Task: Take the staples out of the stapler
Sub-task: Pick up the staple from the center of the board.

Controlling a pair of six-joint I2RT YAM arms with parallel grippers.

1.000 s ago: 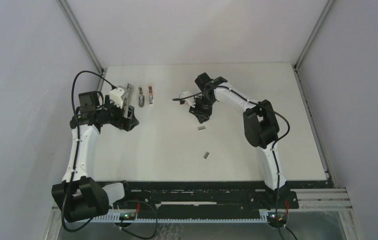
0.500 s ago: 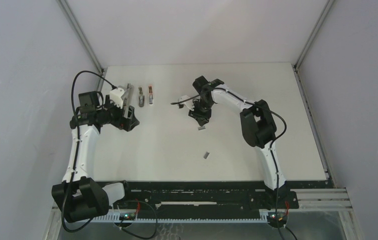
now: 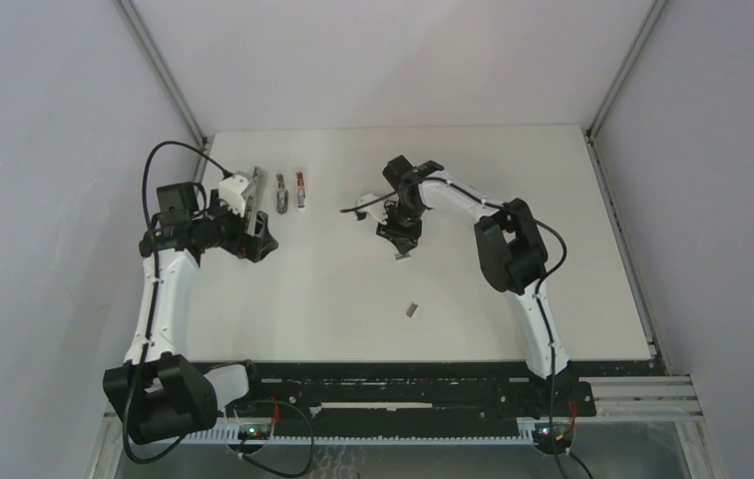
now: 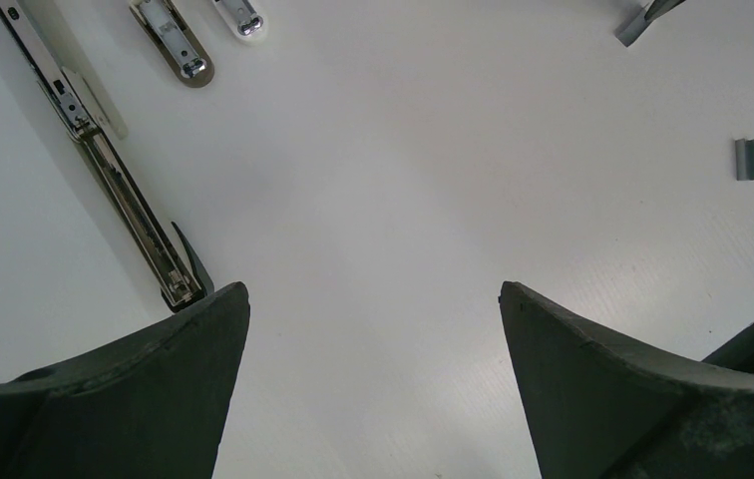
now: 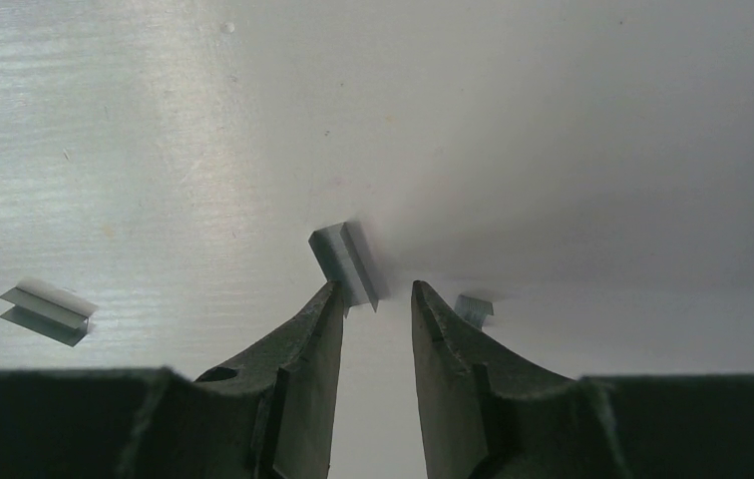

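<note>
While one block of staples [image 3: 412, 308] lies alone on the surface [image 3: 553, 200] nearest the arms, a second block [image 5: 343, 264] and a smaller third piece [image 5: 473, 309] sit at the narrowly parted, empty right claw [image 5: 375, 291], and the left claw [image 4: 373, 291] gapes wide beside one opened stapler [image 3: 241, 195].

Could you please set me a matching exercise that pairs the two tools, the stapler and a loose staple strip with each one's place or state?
1. left tool
2. right tool
3. stapler
4. lone staple strip

A. narrow gap, tips at a staple block
B. opened, rail exposed
C. jaws wide, nothing between
D. lying alone, away from both tools

Pairs: 1-C, 2-A, 3-B, 4-D
</note>
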